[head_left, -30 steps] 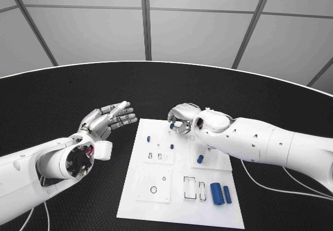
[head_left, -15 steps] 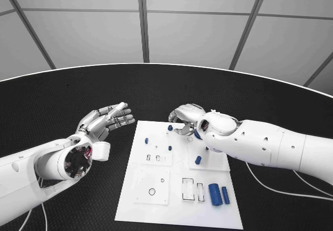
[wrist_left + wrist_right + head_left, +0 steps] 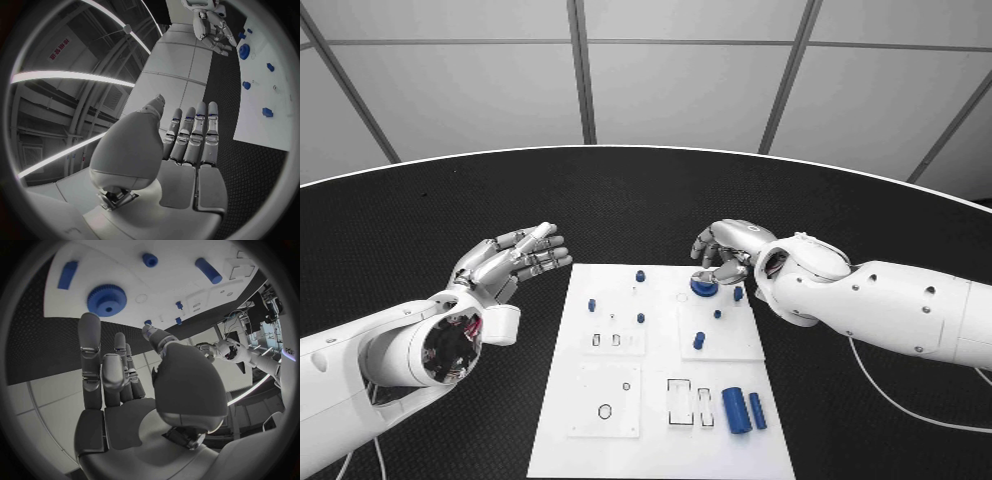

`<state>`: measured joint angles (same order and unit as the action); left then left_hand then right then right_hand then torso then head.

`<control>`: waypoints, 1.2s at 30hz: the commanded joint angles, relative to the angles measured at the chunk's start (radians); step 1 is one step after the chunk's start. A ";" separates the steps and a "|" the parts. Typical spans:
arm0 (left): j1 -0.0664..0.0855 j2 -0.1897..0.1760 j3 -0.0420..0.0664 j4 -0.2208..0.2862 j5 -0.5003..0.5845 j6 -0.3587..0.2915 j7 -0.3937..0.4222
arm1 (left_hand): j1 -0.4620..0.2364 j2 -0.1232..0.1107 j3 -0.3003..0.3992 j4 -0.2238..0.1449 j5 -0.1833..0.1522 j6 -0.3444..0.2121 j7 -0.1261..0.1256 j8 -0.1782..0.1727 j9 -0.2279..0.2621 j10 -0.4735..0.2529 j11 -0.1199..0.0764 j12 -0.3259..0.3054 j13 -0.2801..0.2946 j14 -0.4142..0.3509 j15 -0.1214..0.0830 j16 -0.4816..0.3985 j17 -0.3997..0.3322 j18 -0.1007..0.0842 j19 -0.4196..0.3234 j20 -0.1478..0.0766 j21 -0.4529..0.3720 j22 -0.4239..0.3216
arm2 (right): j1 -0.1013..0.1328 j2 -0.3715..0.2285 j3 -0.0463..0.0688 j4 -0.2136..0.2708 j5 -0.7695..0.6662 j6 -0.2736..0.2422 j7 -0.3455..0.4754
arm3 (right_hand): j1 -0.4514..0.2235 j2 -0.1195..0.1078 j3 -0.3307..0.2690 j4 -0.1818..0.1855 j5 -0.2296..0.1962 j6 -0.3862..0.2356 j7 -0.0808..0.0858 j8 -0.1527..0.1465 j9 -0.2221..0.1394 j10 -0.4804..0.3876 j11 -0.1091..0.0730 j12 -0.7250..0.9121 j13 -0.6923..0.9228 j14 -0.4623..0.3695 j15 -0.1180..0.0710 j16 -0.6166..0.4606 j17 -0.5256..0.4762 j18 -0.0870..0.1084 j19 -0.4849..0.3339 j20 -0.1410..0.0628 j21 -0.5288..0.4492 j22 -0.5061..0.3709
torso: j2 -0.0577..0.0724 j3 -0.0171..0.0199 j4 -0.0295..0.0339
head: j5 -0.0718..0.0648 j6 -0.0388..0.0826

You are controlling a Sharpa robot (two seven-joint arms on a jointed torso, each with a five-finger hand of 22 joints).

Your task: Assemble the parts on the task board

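Observation:
The white task board (image 3: 625, 440) lies in the middle of the table. A blue gear (image 3: 704, 287) lies flat near its far right corner, also seen in the right wrist view (image 3: 107, 300). My right hand (image 3: 728, 248) hovers over the gear with its fingers curled, holding nothing. Small blue pegs (image 3: 640, 277) stand on the far half of the board. Two blue cylinders (image 3: 736, 410) lie at its near right. My left hand (image 3: 516, 256) is raised left of the board's far corner, fingers straight and apart, empty (image 3: 187, 145).
Rectangular and round cut-outs (image 3: 678, 401) mark the board's near half. The black table (image 3: 430, 220) spreads wide on all sides, its curved rim far behind. A thin white cable (image 3: 891, 400) runs under my right arm.
The camera has shifted. My right hand has moved to the right along the board's far edge; the gear now shows on the board. The left hand keeps its pose.

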<state>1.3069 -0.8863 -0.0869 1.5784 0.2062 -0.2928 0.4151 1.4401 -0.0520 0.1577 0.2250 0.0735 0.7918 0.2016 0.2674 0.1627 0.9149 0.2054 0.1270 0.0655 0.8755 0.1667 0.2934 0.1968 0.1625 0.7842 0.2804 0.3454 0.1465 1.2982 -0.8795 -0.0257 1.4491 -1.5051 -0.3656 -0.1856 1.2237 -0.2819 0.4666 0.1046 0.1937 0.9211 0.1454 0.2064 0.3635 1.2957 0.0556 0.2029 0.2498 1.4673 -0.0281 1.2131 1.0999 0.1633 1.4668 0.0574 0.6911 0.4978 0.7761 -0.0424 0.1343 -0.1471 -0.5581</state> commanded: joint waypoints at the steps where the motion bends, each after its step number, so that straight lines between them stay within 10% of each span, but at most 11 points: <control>1: 0.000 0.001 0.000 -0.002 0.000 0.001 -0.001 | -0.002 -0.006 0.006 -0.001 0.002 0.004 0.053 -0.007 -0.001 0.004 0.001 -0.004 -0.001 -0.007 0.001 -0.007 0.000 0.020 0.009 0.000 0.004 -0.002 | 0.000 -0.019 0.000 -0.003 0.014 0.016 -0.007 | 0.034 0.014 -0.086 0.026 0.018 -0.023 -0.010 0.012 0.007 0.007 -0.008 0.083 0.102 0.026 -0.013 0.022 0.019 -0.007 0.048 -0.012 0.002 0.003 | -0.002 0.0054 -0.0006 | -0.004 0.000; 12: 0.000 0.000 0.000 -0.001 0.000 0.005 -0.002 | -0.002 -0.006 0.006 -0.001 0.002 0.004 0.053 -0.007 -0.001 0.004 0.001 -0.004 -0.001 -0.007 0.001 -0.007 0.000 0.020 0.009 0.000 0.004 -0.002 | 0.000 -0.016 0.000 -0.036 0.028 0.069 -0.028 | 0.180 0.062 -0.299 0.183 0.047 -0.104 -0.011 0.073 0.027 -0.018 -0.014 0.793 0.829 0.060 -0.019 0.195 0.218 -0.003 0.055 -0.019 -0.003 -0.040 | 0.001 -0.0005 0.0003 | -0.008 -0.004; 36: 0.000 -0.006 0.000 0.002 0.000 0.002 -0.002 | -0.002 -0.006 0.006 -0.001 0.002 0.004 0.053 -0.007 -0.001 0.004 0.001 -0.004 -0.001 -0.007 0.001 -0.007 0.000 0.020 0.009 0.000 0.004 -0.002 | 0.000 0.025 -0.002 -0.087 0.046 0.137 -0.032 | 0.200 0.089 -0.352 0.186 0.066 -0.144 -0.003 0.104 0.027 0.091 -0.005 1.091 1.091 0.088 -0.011 0.312 0.390 -0.001 0.055 -0.013 0.013 -0.075 | 0.000 -0.0009 0.0001 | -0.003 -0.019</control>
<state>1.3069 -0.8924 -0.0870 1.5803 0.2061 -0.2904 0.4132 1.4401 -0.0519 0.1577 0.2250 0.0735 0.7918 0.2016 0.2674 0.1628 0.9149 0.2054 0.1270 0.0657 0.8754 0.1667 0.2934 0.1968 0.1625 0.7842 0.2804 0.3454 0.1465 1.2978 -0.8558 -0.0280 1.3641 -1.4592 -0.2297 -0.2175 1.4177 -0.1989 0.1186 0.2887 0.2549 0.7839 0.1445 0.3052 0.3904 1.3776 0.0519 1.2889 1.3081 1.4651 -0.0432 1.5198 1.3079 0.1632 1.4668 0.0426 0.6992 0.4232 0.7765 -0.0431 0.1331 -0.1494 -0.5750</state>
